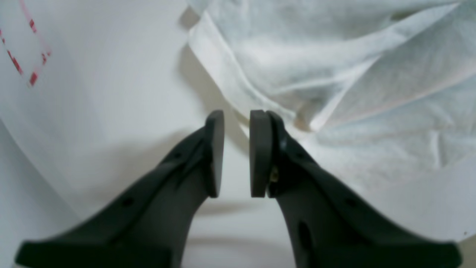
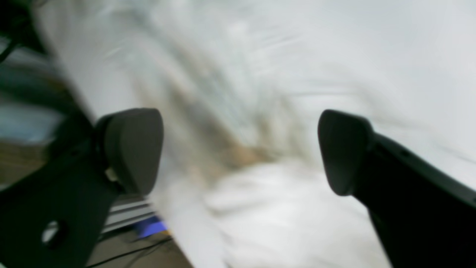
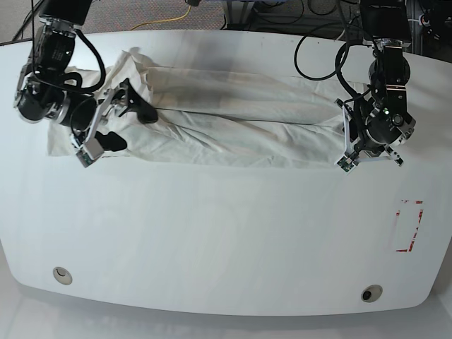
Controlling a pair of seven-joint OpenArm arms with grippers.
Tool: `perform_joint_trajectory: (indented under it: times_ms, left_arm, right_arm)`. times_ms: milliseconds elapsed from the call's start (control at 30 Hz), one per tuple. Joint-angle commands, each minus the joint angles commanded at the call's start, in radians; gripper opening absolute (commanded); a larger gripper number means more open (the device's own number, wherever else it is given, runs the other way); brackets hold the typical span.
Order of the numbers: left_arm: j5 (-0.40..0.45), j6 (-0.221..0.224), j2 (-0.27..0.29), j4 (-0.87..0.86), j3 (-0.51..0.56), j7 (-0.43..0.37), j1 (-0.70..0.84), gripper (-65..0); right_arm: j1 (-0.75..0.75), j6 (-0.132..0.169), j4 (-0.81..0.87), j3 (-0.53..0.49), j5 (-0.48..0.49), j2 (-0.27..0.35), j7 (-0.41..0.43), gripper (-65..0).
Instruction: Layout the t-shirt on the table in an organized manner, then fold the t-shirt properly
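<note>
Left pincer (image 1: 237,191) narrow; right pincer (image 2: 241,152) wide, cut off at edges; t-shirt (image 2: 267,208) blurred below.

Two claws (image 1: 237,156) (image 3: 127,128), two grommet holes (image 3: 62,275), one t-shirt (image 3: 233,134), one table (image 3: 212,233)

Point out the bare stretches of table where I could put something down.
Widest: the table between the t-shirt and the edge with two grommet holes. A smaller patch lies between the shirt and red marks. Crowded: the shirt's two ends, beneath the arms.
</note>
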Motion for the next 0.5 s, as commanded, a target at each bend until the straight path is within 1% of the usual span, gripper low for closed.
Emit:
perform_joint_trajectory:
  times_ms: [33, 67, 100, 133, 167, 200, 233, 267, 333, 400, 500]
  left_arm:
    - [0.0, 0.0, 0.0, 0.0, 0.0, -0.008, 0.002, -54.4]
    - [0.0, 0.0, 0.0, 0.0, 0.0, -0.012, 0.0, -54.4]
    - [0.0, 0.0, 0.0, 0.0, 0.0, -0.012, -0.002, -54.4]
    - [0.0, 0.0, 0.0, 0.0, 0.0, -0.012, -0.003, -54.4]
    - [0.0, 0.0, 0.0, 0.0, 0.0, -0.014, -0.003, -54.4]
    - [0.0, 0.0, 0.0, 0.0, 0.0, -0.014, -0.003, -54.4]
    - [0.0, 0.0, 0.0, 0.0, 0.0, -0.014, -0.003, -54.4]
    - [0.0, 0.0, 0.0, 0.0, 0.0, -0.014, -0.005, -54.4]
    - [0.0, 0.0, 0.0, 0.0, 0.0, -0.015, -0.005, -54.4]
    - [0.0, 0.0, 0.0, 0.0, 0.0, -0.015, -0.005, -54.4]
    - [0.0, 0.0, 0.0, 0.0, 0.0, -0.015, -0.005, -54.4]
  right_arm:
    - [-0.002, 0.0, 0.0, 0.005, 0.0, 0.009, 0.002, -21.2]
    - [-0.003, 0.0, 0.0, 0.006, 0.0, 0.014, 0.003, -28.7]
    - [-0.006, 0.0, 0.0, 0.006, 0.0, 0.017, 0.005, -33.3]
    - [-0.015, 0.0, 0.0, 0.006, -0.002, 0.018, 0.005, -41.9]
    - [-0.026, 0.0, 0.0, 0.006, -0.002, 0.018, 0.005, -48.4]
    - [-0.031, 0.0, 0.0, 0.006, -0.002, 0.017, 0.005, -51.4]
    - [-0.044, 0.0, 0.0, 0.006, -0.002, 0.014, 0.006, -59.3]
    - [-0.055, 0.0, -0.002, 0.005, -0.002, 0.012, 0.006, -62.3]
    - [-0.074, 0.0, -0.003, 0.003, -0.003, 0.003, 0.009, -62.9]
    - [-0.092, 0.0, -0.003, 0.002, -0.02, -0.018, 0.021, -61.4]
    - [-0.112, 0.0, -0.003, 0.002, -0.103, -0.046, 0.035, -59.6]
